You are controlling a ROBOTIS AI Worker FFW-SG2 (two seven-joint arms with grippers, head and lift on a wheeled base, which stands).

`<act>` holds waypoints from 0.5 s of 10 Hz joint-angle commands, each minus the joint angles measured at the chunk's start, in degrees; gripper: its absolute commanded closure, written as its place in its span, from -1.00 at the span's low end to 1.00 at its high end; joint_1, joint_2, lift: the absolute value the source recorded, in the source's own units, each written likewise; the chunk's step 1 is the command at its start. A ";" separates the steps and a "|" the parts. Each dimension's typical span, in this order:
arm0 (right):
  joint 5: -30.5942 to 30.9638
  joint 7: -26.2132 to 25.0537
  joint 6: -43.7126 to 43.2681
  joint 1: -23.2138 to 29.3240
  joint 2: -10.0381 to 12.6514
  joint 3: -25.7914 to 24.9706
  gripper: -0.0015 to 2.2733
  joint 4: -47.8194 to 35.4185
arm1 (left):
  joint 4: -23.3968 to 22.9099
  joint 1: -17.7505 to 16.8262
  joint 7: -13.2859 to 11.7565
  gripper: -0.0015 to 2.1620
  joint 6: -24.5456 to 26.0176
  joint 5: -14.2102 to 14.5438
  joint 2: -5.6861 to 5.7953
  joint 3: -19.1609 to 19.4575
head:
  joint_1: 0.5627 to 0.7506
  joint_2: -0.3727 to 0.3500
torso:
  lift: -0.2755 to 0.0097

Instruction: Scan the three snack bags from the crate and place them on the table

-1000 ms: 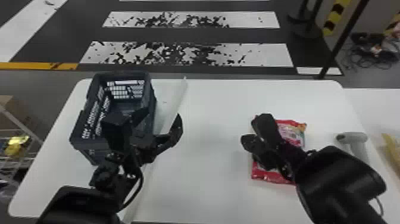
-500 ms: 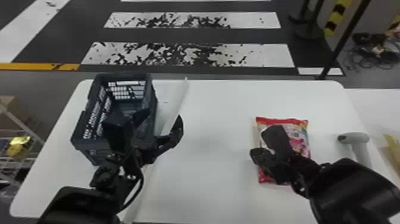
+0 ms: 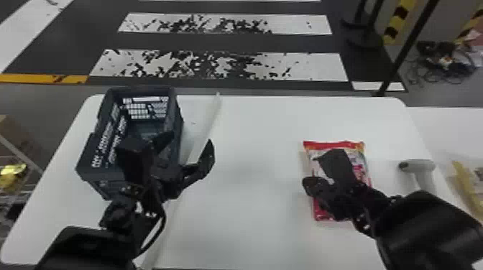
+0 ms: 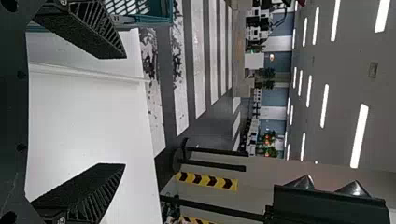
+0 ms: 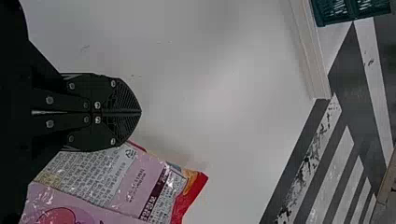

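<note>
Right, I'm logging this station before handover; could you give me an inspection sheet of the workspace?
Surface: white table, crossed by a long pale strip.
Job's things: one snack bag lying on the table; crate at the left, inside partly hidden; scanner right of the bag.
Clutter: yellowish item at the right edge, beyond the scanner.
Grippers: left gripper open, empty, near the crate; right gripper shut, close by the bag.
Cables: black cable looping at the left arm; tangle on the floor, far right.
Surroundings: striped floor, black stands.
</note>
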 commanded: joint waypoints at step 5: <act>-7.98 0.71 6.33 7.85 -0.04 -11.27 -0.70 -16.70 | -0.31 0.00 0.09 -0.96 0.02 -0.17 -0.16 0.00 | 0.41 0.05 | 0.50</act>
